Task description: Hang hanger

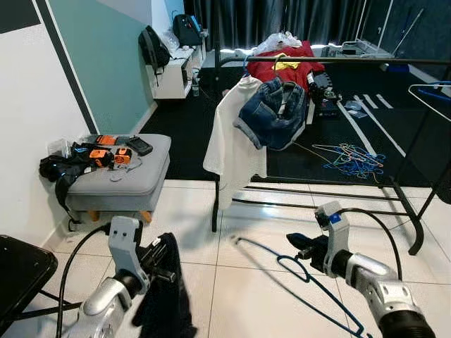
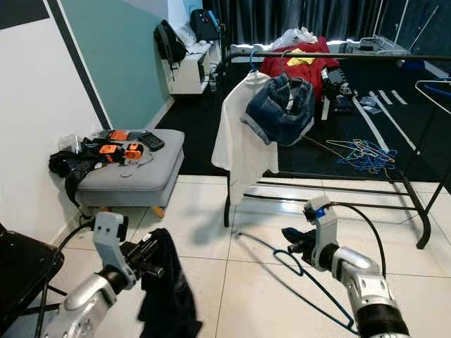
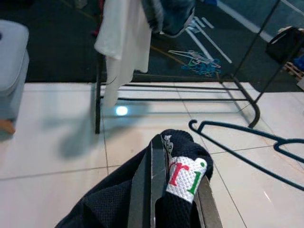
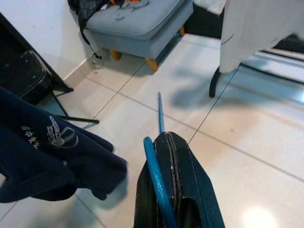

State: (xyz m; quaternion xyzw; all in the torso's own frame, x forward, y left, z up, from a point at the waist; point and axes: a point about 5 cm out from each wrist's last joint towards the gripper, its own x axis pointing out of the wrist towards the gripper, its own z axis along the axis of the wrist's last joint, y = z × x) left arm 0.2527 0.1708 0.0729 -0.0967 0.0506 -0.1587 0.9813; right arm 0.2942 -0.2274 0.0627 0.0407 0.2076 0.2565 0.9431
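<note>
Hanger [image 1: 303,282] clamped in right gripper [image 1: 301,248] lies flat, shoulder end pointing left.

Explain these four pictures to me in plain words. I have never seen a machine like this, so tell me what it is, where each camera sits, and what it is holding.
This is a walking humanoid robot with two silver arms; each ends in an end effector of two long black fingers. The two wide pictures come from a pair of cameras on its head, looking forward and down. The other two come from cameras on its wrists, each looking along that arm's own fingers.

The left end effector is shut on a dark garment that hangs down from it. The right end effector is shut on a blue hanger, held over the white tiled floor.

Ahead stands a black clothes rack carrying a white shirt and a denim garment. To the left, a grey stool holds small gadgets. More hangers lie on the dark floor beyond.
</note>
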